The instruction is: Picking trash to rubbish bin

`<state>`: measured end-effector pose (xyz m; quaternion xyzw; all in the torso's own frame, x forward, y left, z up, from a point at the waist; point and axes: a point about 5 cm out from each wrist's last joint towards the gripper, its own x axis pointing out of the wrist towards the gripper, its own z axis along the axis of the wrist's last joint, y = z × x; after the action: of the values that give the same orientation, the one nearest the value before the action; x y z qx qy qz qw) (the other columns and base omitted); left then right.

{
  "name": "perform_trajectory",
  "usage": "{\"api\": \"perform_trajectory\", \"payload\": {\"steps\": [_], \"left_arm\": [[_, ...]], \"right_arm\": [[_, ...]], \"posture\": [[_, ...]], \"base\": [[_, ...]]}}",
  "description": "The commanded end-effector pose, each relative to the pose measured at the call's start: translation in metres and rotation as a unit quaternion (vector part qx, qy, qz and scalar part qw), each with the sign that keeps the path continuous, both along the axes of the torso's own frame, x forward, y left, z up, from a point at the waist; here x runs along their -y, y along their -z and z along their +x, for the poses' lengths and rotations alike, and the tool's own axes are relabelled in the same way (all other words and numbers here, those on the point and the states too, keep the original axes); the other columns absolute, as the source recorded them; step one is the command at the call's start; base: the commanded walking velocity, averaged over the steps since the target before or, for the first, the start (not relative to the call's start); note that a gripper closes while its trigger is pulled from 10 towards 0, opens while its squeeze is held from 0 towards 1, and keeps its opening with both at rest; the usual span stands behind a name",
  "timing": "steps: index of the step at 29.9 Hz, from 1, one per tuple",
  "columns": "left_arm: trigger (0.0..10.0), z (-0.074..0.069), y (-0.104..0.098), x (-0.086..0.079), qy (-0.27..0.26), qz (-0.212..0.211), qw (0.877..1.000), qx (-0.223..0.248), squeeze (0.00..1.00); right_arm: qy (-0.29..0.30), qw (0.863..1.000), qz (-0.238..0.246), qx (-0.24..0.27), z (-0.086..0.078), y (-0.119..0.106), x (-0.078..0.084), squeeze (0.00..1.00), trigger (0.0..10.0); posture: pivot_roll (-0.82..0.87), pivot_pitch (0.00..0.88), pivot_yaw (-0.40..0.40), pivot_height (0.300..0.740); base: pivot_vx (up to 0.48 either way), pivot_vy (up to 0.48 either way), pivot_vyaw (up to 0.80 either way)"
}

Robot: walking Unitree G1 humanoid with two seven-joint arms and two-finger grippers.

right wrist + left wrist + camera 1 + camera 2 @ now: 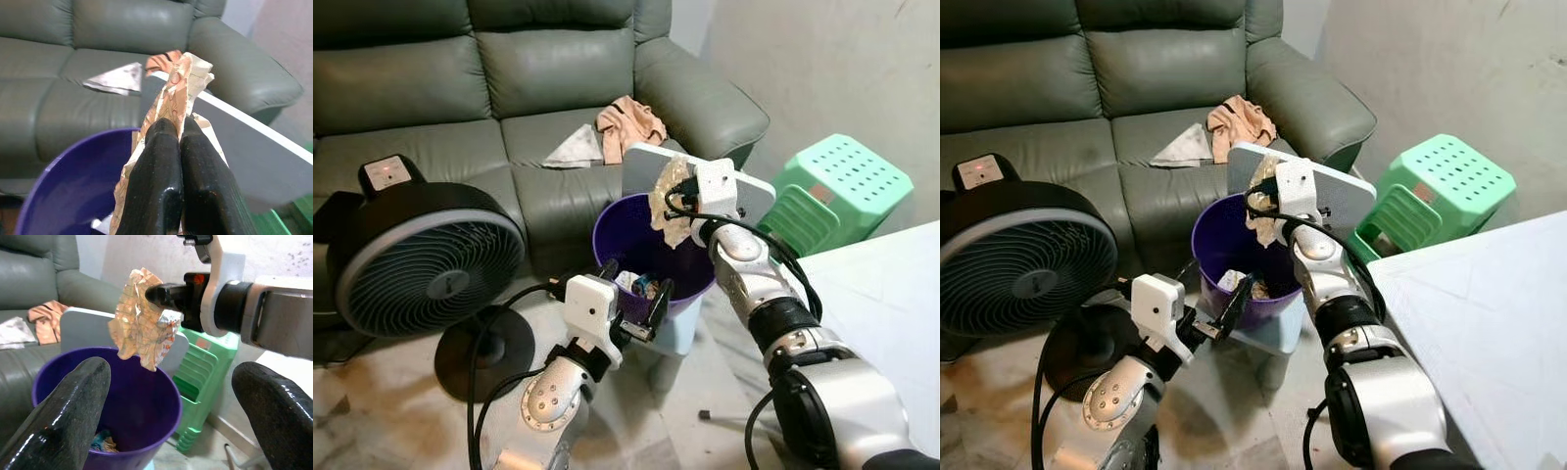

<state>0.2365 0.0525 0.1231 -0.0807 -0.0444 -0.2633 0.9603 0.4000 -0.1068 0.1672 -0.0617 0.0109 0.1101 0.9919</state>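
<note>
Purple plastic bin (636, 245) stands on a small chair before the green sofa (509, 88), the chair's grey backrest behind it. Above its mouth the right gripper (154, 293) hangs with both fingers pinched tight on a crumpled paper wrapper (139, 320), which dangles over the opening. Some scraps (102, 443) lie at the bottom. The left gripper (631, 299) sits low at the bin's near rim, fingers spread apart and holding nothing. A black fan (416, 259) stands to the left, and a green stool (832, 191) stands upright to the right.
</note>
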Motion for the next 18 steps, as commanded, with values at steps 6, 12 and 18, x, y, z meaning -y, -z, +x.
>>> {"api": "perform_trajectory", "payload": {"steps": [6, 12, 18], "left_arm": [[10.0, -0.007, -0.008, 0.010, -0.002, -0.031, 1.000, -0.004, 0.00], [10.0, -0.005, -0.009, 0.011, -0.002, -0.029, 1.000, -0.005, 0.00], [10.0, -0.004, -0.011, 0.010, -0.003, -0.027, 1.000, -0.002, 0.00]], "right_arm": [[0.022, 1.000, -0.002, 0.001, 0.001, 0.003, 0.014, 0.00, 10.0], [0.024, 0.999, 0.039, -0.009, 0.001, 0.004, 0.020, 1.00, 10.0], [0.029, 0.999, 0.015, 0.002, 0.001, 0.003, 0.021, 1.00, 10.0]], "posture": [[0.16, 0.228, -0.152, 0.740], [0.16, 0.228, -0.153, 0.740], [0.16, 0.227, -0.152, 0.740]], "base": [[0.000, 0.000, 0.00], [0.000, 0.000, 0.00], [0.000, 0.000, 0.00]]}}
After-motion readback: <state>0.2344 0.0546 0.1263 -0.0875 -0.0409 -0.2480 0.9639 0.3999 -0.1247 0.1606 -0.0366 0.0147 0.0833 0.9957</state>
